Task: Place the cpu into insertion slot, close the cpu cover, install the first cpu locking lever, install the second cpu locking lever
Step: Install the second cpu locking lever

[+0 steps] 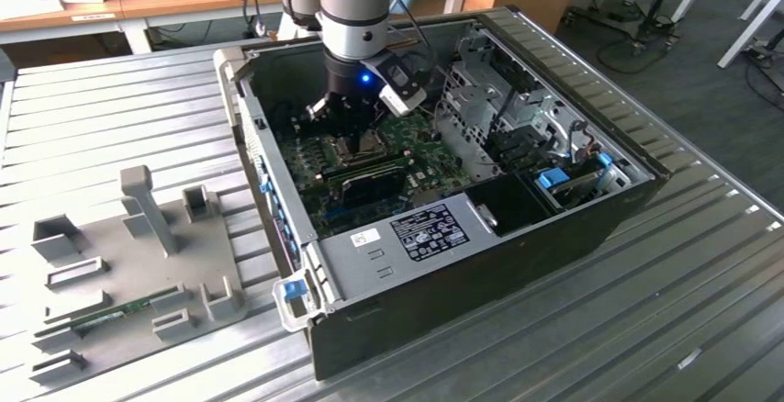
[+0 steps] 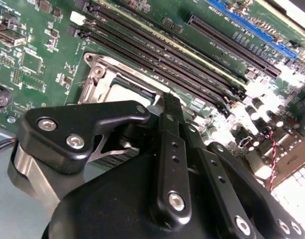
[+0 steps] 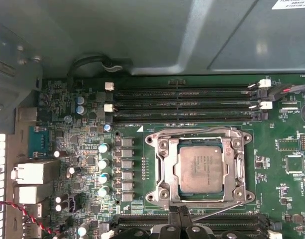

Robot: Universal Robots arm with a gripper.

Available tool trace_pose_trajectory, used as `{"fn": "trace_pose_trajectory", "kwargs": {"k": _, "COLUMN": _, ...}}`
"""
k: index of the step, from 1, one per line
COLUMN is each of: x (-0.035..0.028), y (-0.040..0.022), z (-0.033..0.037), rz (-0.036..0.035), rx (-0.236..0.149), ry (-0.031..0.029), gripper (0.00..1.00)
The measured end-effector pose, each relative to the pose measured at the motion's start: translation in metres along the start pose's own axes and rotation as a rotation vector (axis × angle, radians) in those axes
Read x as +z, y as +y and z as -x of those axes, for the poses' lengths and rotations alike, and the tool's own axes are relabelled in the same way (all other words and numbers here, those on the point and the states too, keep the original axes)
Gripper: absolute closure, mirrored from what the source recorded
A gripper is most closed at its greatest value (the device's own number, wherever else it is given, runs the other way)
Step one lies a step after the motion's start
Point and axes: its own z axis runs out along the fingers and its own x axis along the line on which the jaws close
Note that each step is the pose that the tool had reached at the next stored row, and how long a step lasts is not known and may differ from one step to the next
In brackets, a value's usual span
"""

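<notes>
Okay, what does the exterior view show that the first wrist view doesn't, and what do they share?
The exterior view alone shows the whole open computer case, the arm reaching down into it, and the grey fixture plate on the table to that view's left. The first wrist view alone shows the cpu seated in its socket with the cpu cover closed around it. Both show the green motherboard.

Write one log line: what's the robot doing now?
cpu seated in socket | cpu cover closed over it | pincer at cover's edge
</notes>
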Motion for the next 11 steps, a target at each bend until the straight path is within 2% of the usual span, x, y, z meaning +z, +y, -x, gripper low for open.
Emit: {"fn": "trace_pose_trajectory", "kwargs": {"k": 11, "x": 0.0032, "y": -0.0001, "z": -0.0018, "rz": 0.0001, "rx": 0.000, "ry": -0.0002, "gripper": 0.89}}
